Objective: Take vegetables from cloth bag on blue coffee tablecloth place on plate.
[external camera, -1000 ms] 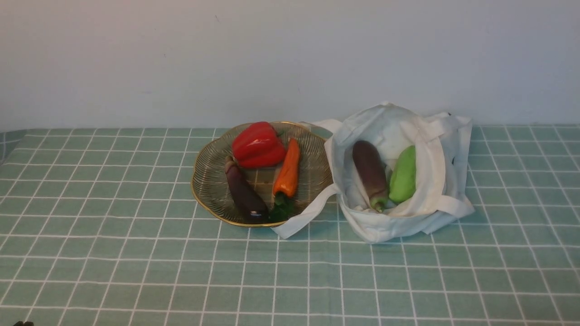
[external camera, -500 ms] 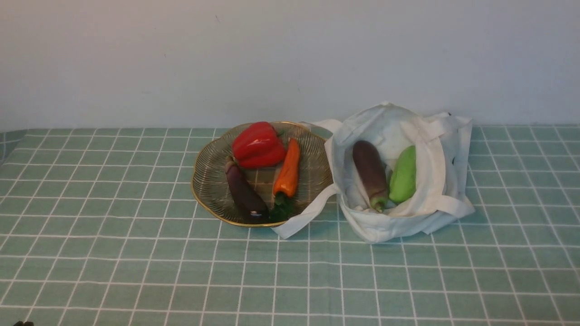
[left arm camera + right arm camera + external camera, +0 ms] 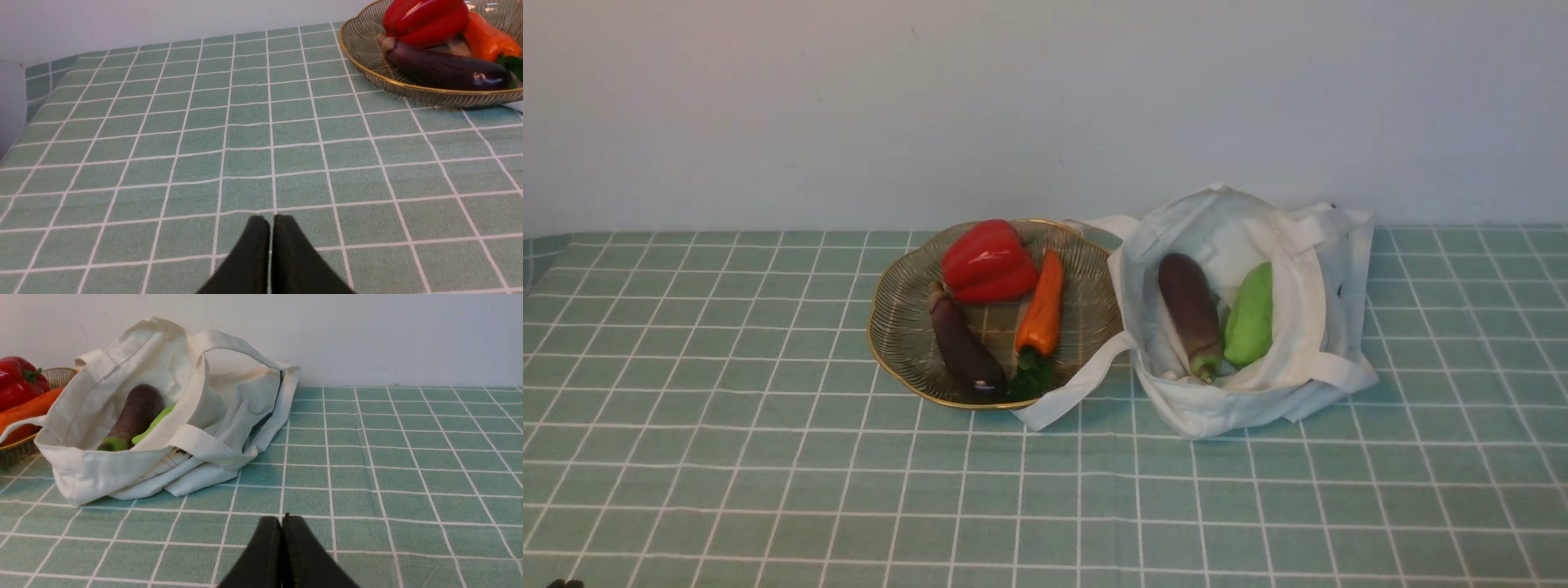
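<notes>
The white cloth bag (image 3: pixel 1298 327) lies open on the teal checked tablecloth (image 3: pixel 768 457). Inside it lie a fat purple-brown eggplant (image 3: pixel 1191 314) and a light-green vegetable (image 3: pixel 1250 317); both also show in the right wrist view, the eggplant (image 3: pixel 137 410) beside the green one (image 3: pixel 153 424). The gold-rimmed glass plate (image 3: pixel 890 327) sits left of the bag, touching it. It holds a slim dark-purple eggplant (image 3: pixel 962 347). My left gripper (image 3: pixel 271 222) is shut and empty over bare cloth, well away from the plate (image 3: pixel 367 69). My right gripper (image 3: pixel 282 522) is shut and empty, in front of the bag (image 3: pixel 102 469).
The plate also holds a red bell pepper (image 3: pixel 988 261) and an orange pepper (image 3: pixel 1041 314). A bag strap (image 3: pixel 1070 392) lies over the plate's front rim. A pale wall stands right behind plate and bag. The table's left edge (image 3: pixel 20 122) drops off.
</notes>
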You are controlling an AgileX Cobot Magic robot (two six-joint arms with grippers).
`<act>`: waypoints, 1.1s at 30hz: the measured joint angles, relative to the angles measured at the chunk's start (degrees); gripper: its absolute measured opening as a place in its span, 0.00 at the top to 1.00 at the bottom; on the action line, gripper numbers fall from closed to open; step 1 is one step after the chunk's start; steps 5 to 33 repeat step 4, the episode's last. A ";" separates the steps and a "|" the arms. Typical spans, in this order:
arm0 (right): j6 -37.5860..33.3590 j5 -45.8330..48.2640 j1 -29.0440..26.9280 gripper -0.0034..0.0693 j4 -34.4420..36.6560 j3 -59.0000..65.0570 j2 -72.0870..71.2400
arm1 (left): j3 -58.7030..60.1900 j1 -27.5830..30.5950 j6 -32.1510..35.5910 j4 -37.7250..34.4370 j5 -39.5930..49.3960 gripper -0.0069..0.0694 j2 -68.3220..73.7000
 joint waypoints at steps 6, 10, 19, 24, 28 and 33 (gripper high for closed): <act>0.00 0.00 0.00 0.97 0.00 0.00 0.00 | 0.00 0.00 0.00 0.00 0.00 0.92 0.00; 0.00 0.00 0.00 0.97 0.00 0.00 0.00 | 0.00 0.00 0.00 0.00 0.00 0.92 0.00; 0.00 0.00 0.00 0.97 0.00 0.00 0.00 | 0.00 0.00 0.00 0.00 0.00 0.92 0.00; 0.00 0.00 0.00 0.97 0.00 0.00 0.00 | 0.00 0.00 0.00 0.00 0.00 0.92 0.00; 0.00 0.00 0.00 0.97 0.00 0.00 0.00 | 0.00 0.00 0.00 0.00 0.00 0.92 0.00; 0.00 0.00 0.00 0.97 0.00 0.00 0.00 | 0.00 0.00 0.00 0.00 0.00 0.92 0.00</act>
